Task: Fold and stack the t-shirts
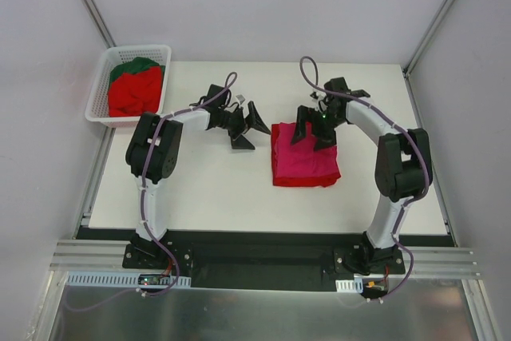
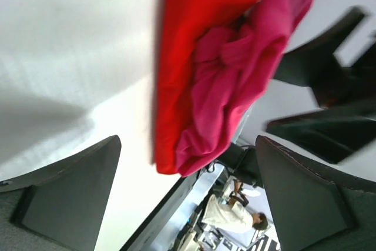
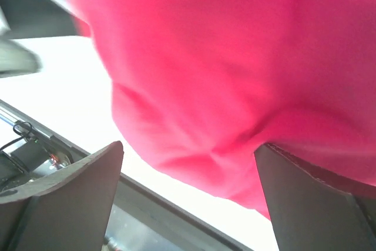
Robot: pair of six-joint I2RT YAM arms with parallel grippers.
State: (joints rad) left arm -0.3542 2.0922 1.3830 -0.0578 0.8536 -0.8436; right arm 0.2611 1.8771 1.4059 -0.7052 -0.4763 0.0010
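A folded magenta-pink t-shirt [image 1: 302, 153] lies on a folded red t-shirt [image 1: 308, 183] right of the table's middle. My right gripper [image 1: 313, 138] hovers open over the stack's far edge, nothing between its fingers. In the right wrist view the magenta-pink t-shirt [image 3: 235, 74] fills the frame beyond the open right gripper [image 3: 188, 198]. My left gripper [image 1: 249, 130] stands open just left of the stack, apart from it. The left wrist view shows the red t-shirt [image 2: 188, 57] under the magenta-pink t-shirt [image 2: 235, 86], ahead of the open left gripper [image 2: 188, 198].
A white lattice basket [image 1: 102, 85] at the far left corner holds a crumpled red t-shirt [image 1: 134, 92] with a dark green t-shirt [image 1: 134, 65] behind it. Grey walls close in the white table [image 1: 207, 189].
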